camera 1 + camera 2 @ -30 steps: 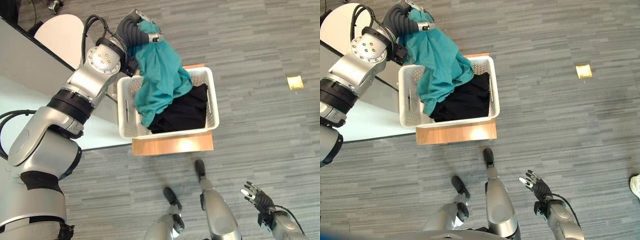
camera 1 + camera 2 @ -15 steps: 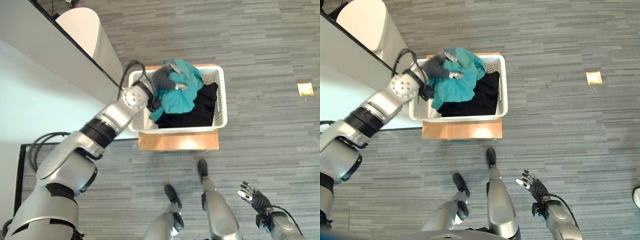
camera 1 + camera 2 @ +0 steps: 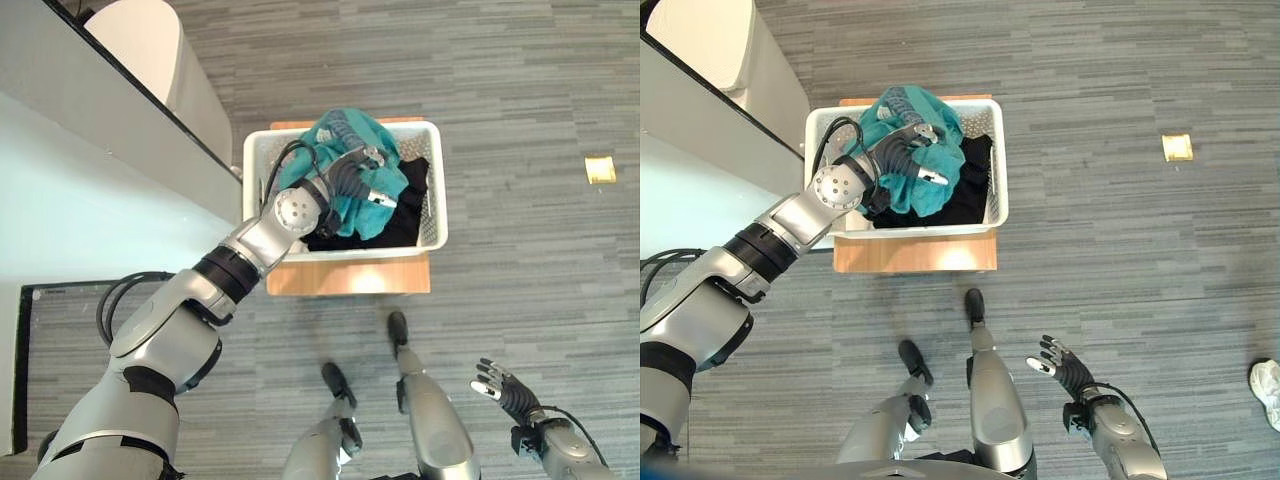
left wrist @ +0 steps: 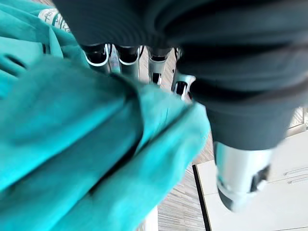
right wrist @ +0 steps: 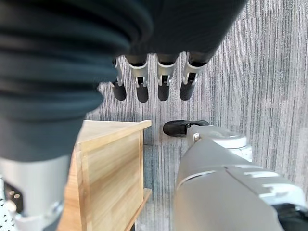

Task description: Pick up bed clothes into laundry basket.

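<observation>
Grey striped carpet floor (image 3: 520,90), w/ small yellow scrap (image 3: 599,168) lying well off to robot's right. White cabinet edge (image 3: 60,190) along left side, pale rounded bin (image 3: 150,40) beyond it. White perforated laundry basket (image 3: 436,200) sitting on low wooden stand (image 3: 350,277), just beside cabinet. Inside basket: teal cloth (image 3: 345,135) bunched on top, over black clothes (image 3: 412,215) showing at right & near side. Left arm reaching over near-left rim of basket, left hand (image 3: 365,180) down on teal cloth, fingers spread fairly straight over it, tips toward black clothes; in left wrist view teal cloth (image 4: 86,144) bunched close under palm, fingers (image 4: 98,53) extended past it, not wrapped round – hand looks open, resting on cloth rather than pinching. Right hand (image 3: 1060,365) low by robot's right side, well apart from basket, fingers relaxed & splayed, holding nothing; right wrist view same, straight fingers (image 5: 139,82) over carpet, corner of wooden stand (image 5: 110,159) near
</observation>
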### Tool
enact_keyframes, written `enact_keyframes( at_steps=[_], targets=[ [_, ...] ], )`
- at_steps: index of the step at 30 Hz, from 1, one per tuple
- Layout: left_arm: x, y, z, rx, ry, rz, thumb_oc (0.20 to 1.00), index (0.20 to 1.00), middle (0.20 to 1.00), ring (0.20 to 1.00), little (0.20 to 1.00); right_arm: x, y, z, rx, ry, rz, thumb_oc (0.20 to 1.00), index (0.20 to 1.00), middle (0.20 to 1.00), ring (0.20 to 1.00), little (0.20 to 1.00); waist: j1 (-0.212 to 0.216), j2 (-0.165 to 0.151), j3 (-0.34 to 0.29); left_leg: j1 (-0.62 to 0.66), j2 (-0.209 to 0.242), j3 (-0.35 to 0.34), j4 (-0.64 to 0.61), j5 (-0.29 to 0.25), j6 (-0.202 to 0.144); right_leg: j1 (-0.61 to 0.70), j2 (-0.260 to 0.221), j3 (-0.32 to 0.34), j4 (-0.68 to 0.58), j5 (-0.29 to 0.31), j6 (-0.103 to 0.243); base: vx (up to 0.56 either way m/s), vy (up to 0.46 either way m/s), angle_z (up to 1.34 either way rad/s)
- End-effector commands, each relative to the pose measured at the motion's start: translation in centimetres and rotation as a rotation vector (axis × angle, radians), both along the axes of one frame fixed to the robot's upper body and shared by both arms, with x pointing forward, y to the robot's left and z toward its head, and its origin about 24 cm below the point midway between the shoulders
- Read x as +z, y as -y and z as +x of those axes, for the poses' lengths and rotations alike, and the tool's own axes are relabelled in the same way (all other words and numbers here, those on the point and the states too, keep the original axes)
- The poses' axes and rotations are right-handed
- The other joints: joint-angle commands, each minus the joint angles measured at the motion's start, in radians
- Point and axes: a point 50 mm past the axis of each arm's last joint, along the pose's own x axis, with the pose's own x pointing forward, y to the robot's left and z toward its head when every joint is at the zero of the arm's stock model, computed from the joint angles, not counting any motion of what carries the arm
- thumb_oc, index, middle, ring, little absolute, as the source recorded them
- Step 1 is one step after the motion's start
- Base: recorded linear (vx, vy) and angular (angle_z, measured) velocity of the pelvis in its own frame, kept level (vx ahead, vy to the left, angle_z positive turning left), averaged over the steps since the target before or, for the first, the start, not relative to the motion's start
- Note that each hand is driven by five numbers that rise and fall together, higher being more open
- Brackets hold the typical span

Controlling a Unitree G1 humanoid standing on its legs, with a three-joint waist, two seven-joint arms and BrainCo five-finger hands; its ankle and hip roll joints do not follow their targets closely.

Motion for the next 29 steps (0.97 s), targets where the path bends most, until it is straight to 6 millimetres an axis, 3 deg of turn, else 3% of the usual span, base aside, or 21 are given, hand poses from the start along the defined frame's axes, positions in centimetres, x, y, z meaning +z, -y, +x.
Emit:
enact_keyframes(
  at_steps=[1,8,12,13,14,15,19,25,27,29],
  targets=[
    [3.9,-2.0,0.4,0.049,0.124,-0.051,1.000,1.000,1.000,1.000,1.000,0.6,0.5,-0.5,0.046,0.022,-0.048,1.000,1.000,1.000,1.000,1.000,0.020,-0.001,-0.040,-0.050,0.046,-0.100,0.005,0.062,-0.050,0.131,-0.056,-0.037,0.012,-0.186,0.129,0.00,0.000,0.00],
    [0.9,-3.5,-0.1,0.039,-0.008,-0.138,1.000,1.000,1.000,1.000,1.000,0.7,-0.6,0.2,0.094,0.035,-0.054,1.000,1.000,1.000,1.000,1.000,0.040,0.019,-0.077,0.008,0.043,-0.120,0.005,0.046,-0.048,0.203,-0.062,-0.055,0.021,-0.212,0.124,0.05,-0.002,0.08],
    [-1.3,-5.5,-3.4,-0.076,-0.118,-0.384,1.000,1.000,1.000,1.000,1.000,2.1,-1.5,1.2,0.222,0.100,-0.129,1.000,1.000,1.000,1.000,1.000,0.081,0.033,-0.121,0.071,0.038,-0.151,0.005,0.033,-0.046,0.277,-0.070,-0.081,0.047,-0.246,0.114,0.09,-0.001,0.27],
    [-6.4,-8.6,-7.0,0.011,-0.218,-0.680,1.000,1.000,1.000,1.000,1.000,3.6,-2.4,2.3,0.257,0.194,-0.140,1.000,1.000,1.000,1.000,1.000,0.130,0.029,-0.152,0.106,0.034,-0.177,0.005,0.021,-0.038,0.327,-0.074,-0.106,0.055,-0.266,0.108,0.11,-0.023,0.36],
    [-8.4,-8.9,-8.3,0.030,-0.278,-0.776,1.000,1.000,1.000,1.000,1.000,4.1,-2.4,2.6,0.255,0.219,-0.141,1.000,1.000,1.000,1.000,1.000,0.142,0.024,-0.163,0.117,0.033,-0.182,0.005,0.017,-0.035,0.343,-0.074,-0.112,0.053,-0.271,0.106,0.08,-0.028,0.26],
    [-8.5,-8.9,-8.3,0.032,-0.278,-0.777,1.000,1.000,1.000,1.000,1.000,4.1,-2.4,2.6,0.257,0.218,-0.142,1.000,1.000,1.000,1.000,1.000,0.140,0.025,-0.165,0.114,0.034,-0.182,0.005,0.019,-0.035,0.340,-0.074,-0.112,0.052,-0.267,0.105,0.02,-0.010,0.08],
    [-15.5,-10.3,-12.8,0.206,-0.488,-1.057,1.000,1.000,1.000,1.000,1.000,4.7,-1.6,2.6,0.154,0.255,-0.126,1.000,1.000,1.000,1.000,1.000,0.182,0.008,-0.209,0.141,0.031,-0.206,0.005,0.007,-0.026,0.391,-0.072,-0.135,0.038,-0.279,0.101,0.04,-0.020,0.31],
    [-22.3,-11.3,-18.4,0.468,-0.686,-1.145,1.000,1.000,1.000,1.000,1.000,3.6,0.1,-0.2,-0.075,0.215,-0.077,1.000,1.000,1.000,1.000,1.000,0.212,-0.014,-0.247,0.163,0.026,-0.229,0.005,-0.006,-0.011,0.425,-0.073,-0.156,0.050,-0.299,0.097,0.02,-0.014,0.13],
    [-23.9,-11.0,-19.1,0.542,-0.719,-1.168,1.000,1.000,1.000,1.000,1.000,2.8,-0.7,-1.0,-0.148,0.200,0.008,1.000,1.000,1.000,1.000,1.000,0.213,-0.023,-0.254,0.172,0.025,-0.232,0.005,-0.011,-0.007,0.435,-0.074,-0.159,0.059,-0.308,0.097,0.00,0.000,0.00],
    [-23.6,-11.2,-18.5,0.573,-0.676,-1.192,1.000,1.000,1.000,1.000,1.000,3.3,-1.3,-0.4,-0.141,0.236,0.026,1.000,1.000,1.000,1.000,1.000,0.215,-0.024,-0.256,0.174,0.024,-0.234,0.005,-0.011,-0.006,0.436,-0.075,-0.158,0.063,-0.309,0.098,0.00,0.000,0.00]
  ],
)
